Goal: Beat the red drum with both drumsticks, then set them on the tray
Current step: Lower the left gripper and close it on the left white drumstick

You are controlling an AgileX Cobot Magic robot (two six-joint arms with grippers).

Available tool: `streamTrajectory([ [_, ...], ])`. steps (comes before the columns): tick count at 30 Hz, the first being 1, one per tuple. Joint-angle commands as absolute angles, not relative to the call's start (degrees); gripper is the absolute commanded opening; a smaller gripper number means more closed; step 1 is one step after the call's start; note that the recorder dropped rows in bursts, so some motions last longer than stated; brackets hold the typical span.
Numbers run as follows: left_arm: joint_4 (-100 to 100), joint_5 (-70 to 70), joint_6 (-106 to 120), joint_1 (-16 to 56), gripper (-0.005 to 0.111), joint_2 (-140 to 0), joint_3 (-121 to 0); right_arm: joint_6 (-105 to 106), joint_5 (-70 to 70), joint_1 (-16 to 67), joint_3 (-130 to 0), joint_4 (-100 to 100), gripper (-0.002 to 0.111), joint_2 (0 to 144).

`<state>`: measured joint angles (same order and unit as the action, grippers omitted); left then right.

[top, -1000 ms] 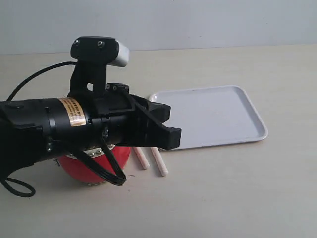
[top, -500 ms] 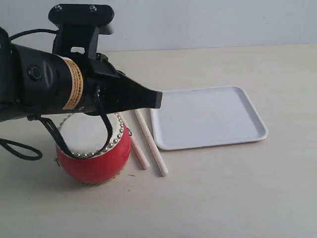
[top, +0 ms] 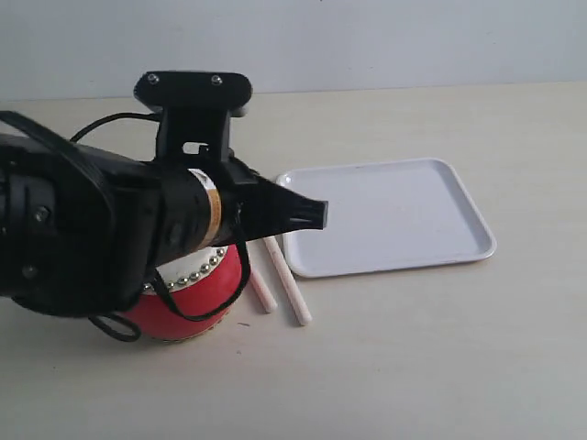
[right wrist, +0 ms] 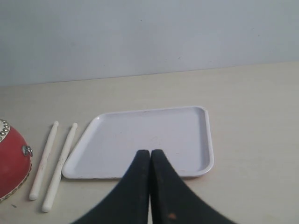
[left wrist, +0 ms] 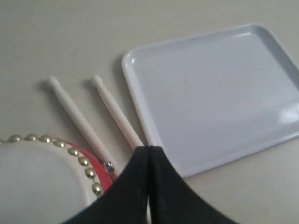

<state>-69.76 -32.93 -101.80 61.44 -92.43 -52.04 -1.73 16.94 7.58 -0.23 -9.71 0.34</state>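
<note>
The red drum [top: 197, 302] stands at the left, mostly hidden behind my left arm; its studded rim and skin [left wrist: 42, 179] show in the left wrist view. Two pale drumsticks [top: 292, 291] [left wrist: 81, 122] lie side by side on the table between the drum and the white tray [top: 394, 215]. My left gripper [top: 316, 215] [left wrist: 148, 148] is shut and empty, hovering above the sticks near the tray's left rim. My right gripper [right wrist: 150, 151] is shut on nothing, out of the exterior view, and points at the tray [right wrist: 149, 130] with the sticks [right wrist: 44, 161] and drum [right wrist: 11, 158] off to one side.
The pale tabletop [top: 440, 348] spreads around the tray and in front of it. A grey wall [top: 385, 37] runs along the table's far edge. The left arm's black cable [top: 110, 325] loops down in front of the drum.
My left arm has swung over the drum and now covers its top; its shut tip has dropped a little and shifted left away from the tray. Sticks, drum and tray have not moved.
</note>
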Motion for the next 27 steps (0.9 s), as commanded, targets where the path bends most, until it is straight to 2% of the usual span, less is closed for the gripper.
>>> streamTrajectory([
  [1, -76.86, -48.18, -115.85, 66.43, 0.0, -95.93, -53.27, -1.66, 16.6, 7.21, 0.0, -9.96, 0.0, 0.0],
  [5, -74.12, -53.33, -121.62, 69.33, 0.0, -100.71, -54.53, -1.66, 16.6, 7.21, 0.0, -9.96, 0.0, 0.0],
  [13, -60.48, -43.19, -121.62, 67.2, 0.0, -101.66, -60.54, -1.66, 16.6, 7.21, 0.0, -9.96, 0.0, 0.0],
  [21, -36.76, -32.12, -121.62, 62.27, 0.0, -101.66, -60.92, -1.66, 16.6, 7.21, 0.0, -9.96, 0.0, 0.0],
  [27, -36.65, -25.72, -121.62, 61.76, 0.0, -101.66, -60.92, -1.66, 16.6, 7.21, 0.0, -9.96, 0.0, 0.0],
])
